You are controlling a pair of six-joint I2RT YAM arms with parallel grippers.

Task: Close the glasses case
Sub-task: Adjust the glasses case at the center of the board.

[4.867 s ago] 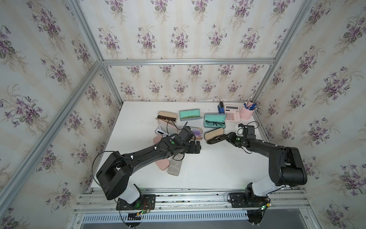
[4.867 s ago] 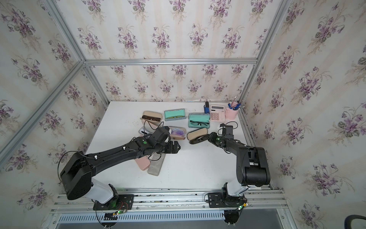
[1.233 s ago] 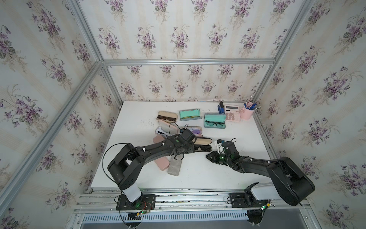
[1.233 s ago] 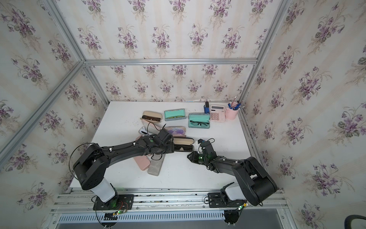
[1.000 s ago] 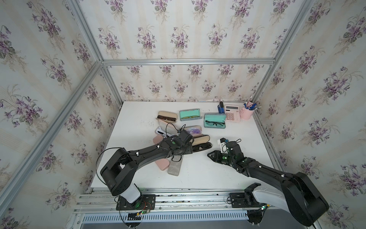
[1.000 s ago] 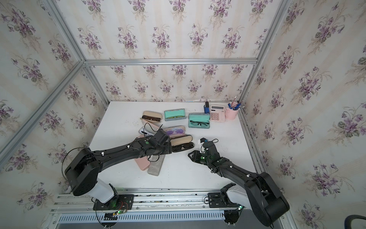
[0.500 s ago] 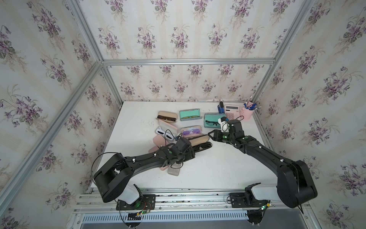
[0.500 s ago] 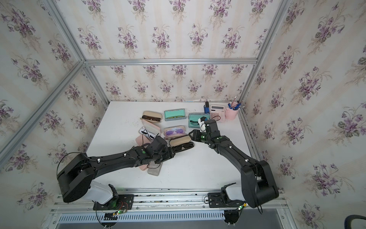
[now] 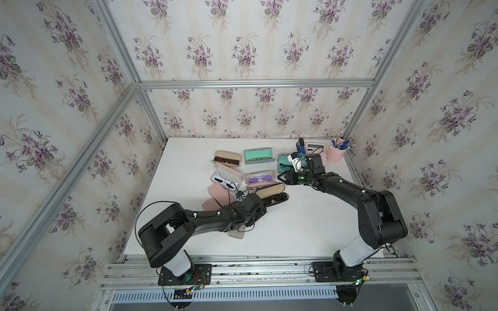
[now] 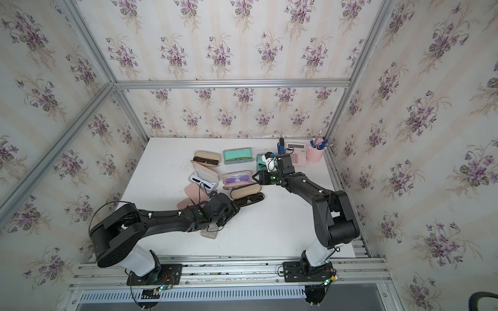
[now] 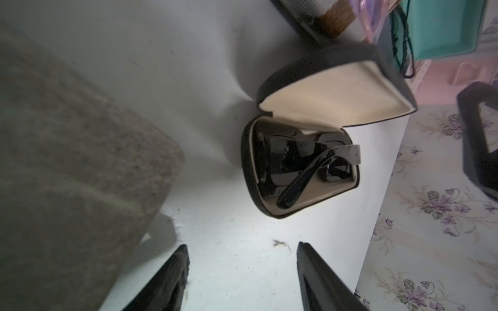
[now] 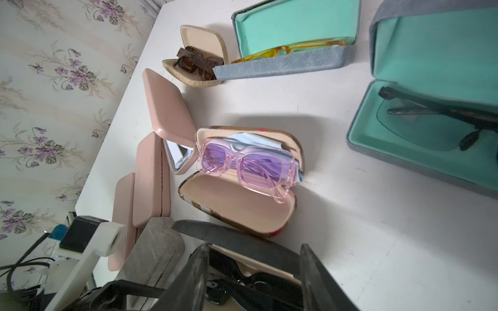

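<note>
The glasses case (image 11: 331, 94) is black with a cream lining. It lies open on the white table (image 9: 310, 229), lid raised, with black sunglasses (image 11: 301, 167) in its base. It appears mid-table in both top views (image 9: 273, 196) (image 10: 249, 198). My left gripper (image 11: 242, 246) is open just short of the case's near end, touching nothing, and shows in a top view (image 9: 262, 208). My right gripper (image 12: 253, 249) is open and empty. It hovers behind the black case, beside the purple-glasses case, as a top view (image 9: 281, 177) shows.
A grey closed case (image 9: 237, 233) lies under my left arm, with pink closed cases (image 9: 219, 194) beside it. Open cases hold purple glasses (image 9: 260, 180), white sunglasses (image 9: 225, 179), brown glasses (image 9: 226, 159) and yellow glasses (image 9: 258, 156). A teal case (image 12: 420, 140), a calculator (image 9: 314, 147) and a pen cup (image 9: 335, 153) stand at the back right.
My right arm swung up and to the left, beside the purple-glasses case, and its jaws widened. My left gripper came down close to the black case.
</note>
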